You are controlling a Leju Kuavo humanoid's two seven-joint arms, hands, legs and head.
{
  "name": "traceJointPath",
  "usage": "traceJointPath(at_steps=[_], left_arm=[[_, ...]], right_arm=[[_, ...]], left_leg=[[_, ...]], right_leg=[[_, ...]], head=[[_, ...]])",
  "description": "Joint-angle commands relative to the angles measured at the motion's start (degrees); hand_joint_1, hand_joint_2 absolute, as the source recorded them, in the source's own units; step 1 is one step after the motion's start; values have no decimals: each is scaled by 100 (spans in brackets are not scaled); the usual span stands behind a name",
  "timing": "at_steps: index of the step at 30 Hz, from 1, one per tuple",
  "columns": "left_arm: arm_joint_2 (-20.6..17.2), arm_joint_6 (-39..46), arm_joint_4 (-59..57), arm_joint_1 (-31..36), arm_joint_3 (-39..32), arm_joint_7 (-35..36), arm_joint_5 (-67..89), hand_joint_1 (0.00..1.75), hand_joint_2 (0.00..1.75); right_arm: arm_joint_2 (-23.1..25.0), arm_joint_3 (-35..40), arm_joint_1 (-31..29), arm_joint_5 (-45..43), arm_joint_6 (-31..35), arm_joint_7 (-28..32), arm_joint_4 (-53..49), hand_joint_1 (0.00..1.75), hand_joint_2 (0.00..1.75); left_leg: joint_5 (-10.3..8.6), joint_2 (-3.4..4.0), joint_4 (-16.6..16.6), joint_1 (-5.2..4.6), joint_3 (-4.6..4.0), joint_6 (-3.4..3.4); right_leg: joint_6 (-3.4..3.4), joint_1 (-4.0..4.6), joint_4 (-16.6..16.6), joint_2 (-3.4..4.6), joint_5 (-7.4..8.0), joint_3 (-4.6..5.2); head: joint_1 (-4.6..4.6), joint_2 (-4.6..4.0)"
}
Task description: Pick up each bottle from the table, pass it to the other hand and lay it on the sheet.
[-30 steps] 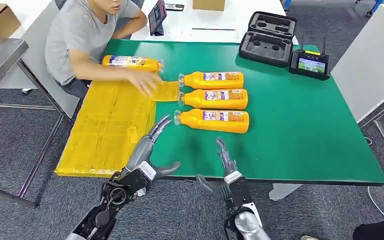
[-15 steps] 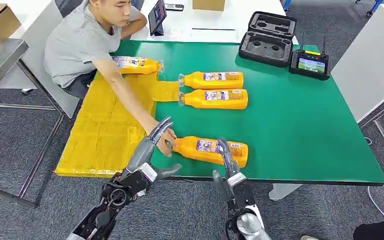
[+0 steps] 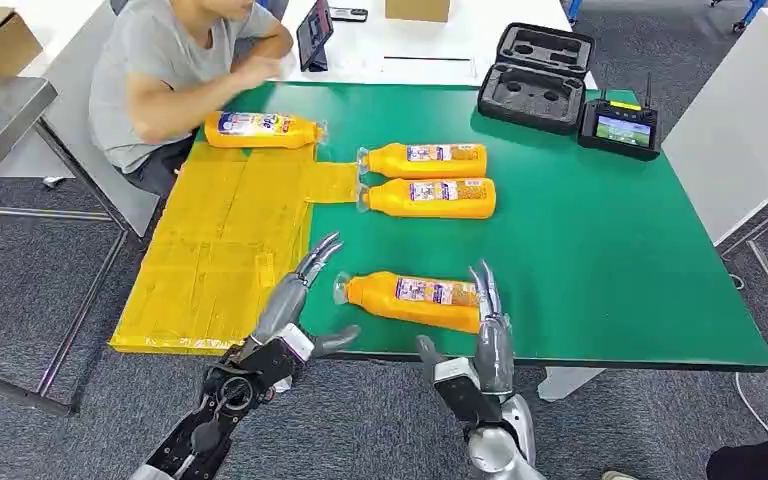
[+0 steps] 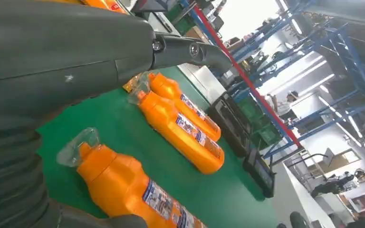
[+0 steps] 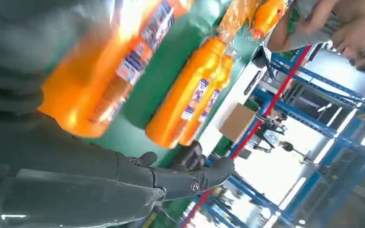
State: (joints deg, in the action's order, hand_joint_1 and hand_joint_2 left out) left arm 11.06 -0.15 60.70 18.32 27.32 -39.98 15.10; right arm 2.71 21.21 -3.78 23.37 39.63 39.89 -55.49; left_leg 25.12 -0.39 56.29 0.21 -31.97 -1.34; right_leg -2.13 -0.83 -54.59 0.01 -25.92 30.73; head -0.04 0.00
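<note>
the nearest bottle [image 3: 415, 298] lies on its side on the green desk [image 3: 610, 260], cap toward the yellow sheet [image 3: 220, 250]. the right hand [image 3: 485, 335] stands at its base end, fingers [image 3: 484, 280] spread, perhaps touching it. the left hand [image 3: 295, 300] hovers wide open beside the cap. two bottles [image 3: 430, 178] lie beyond, another bottle [image 3: 260, 129] on the sheet by a seated person [image 3: 160, 70]. a black case [image 3: 538, 63] sits at the far edge.

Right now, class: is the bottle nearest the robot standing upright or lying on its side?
Lying on its side. The nearest bottle rests lengthwise on the green table, its clear cap toward the yellow sheet.
</note>
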Motion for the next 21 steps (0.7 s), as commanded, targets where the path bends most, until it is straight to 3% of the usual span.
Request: traceJointPath(at_steps=[1,6,7,10,14,21], left_arm=[[-81,-64,-391,200,58,-2,133,0,175],[-162,-90,-304,98,89,-2,87,0,175],[-159,-141,-376,120,77,-2,88,0,175],[-107,-256,-458,99,-70,-2,103,0,175],[-64,-120,-394,53,-259,-2,169,0,175],[-69,453,147,-186,-622,-2,-70,0,175]], right_arm=[[389,-1271,32,2084,37,11,-215,0,175],[903,-2293,215,4700,37,-18,-880,0,175],[904,-2296,143,4872,37,-154,-897,0,175],[535,-1885,-247,4968,37,-952,-576,0,175],[204,-1591,-799,4793,37,-1542,643,0,175],[116,-1320,-1360,4741,-59,-2025,1886,0,175]], left_leg=[[5,5,7,3,7,8],[6,5,4,2,10,9],[3,7,2,-1,2,6],[7,17,10,2,6,8],[0,26,0,1,11,2],[-3,25,3,0,8,-6]], right_leg=[[11,4,-7,1,-4,-6],[11,3,-6,1,-7,-8],[8,0,-6,4,-3,2],[11,4,-12,12,-3,-1],[4,2,4,22,9,-9],[-4,-6,2,24,14,-6]], head=[[0,0],[0,0],[0,0],[0,0],[0,0],[0,0]])
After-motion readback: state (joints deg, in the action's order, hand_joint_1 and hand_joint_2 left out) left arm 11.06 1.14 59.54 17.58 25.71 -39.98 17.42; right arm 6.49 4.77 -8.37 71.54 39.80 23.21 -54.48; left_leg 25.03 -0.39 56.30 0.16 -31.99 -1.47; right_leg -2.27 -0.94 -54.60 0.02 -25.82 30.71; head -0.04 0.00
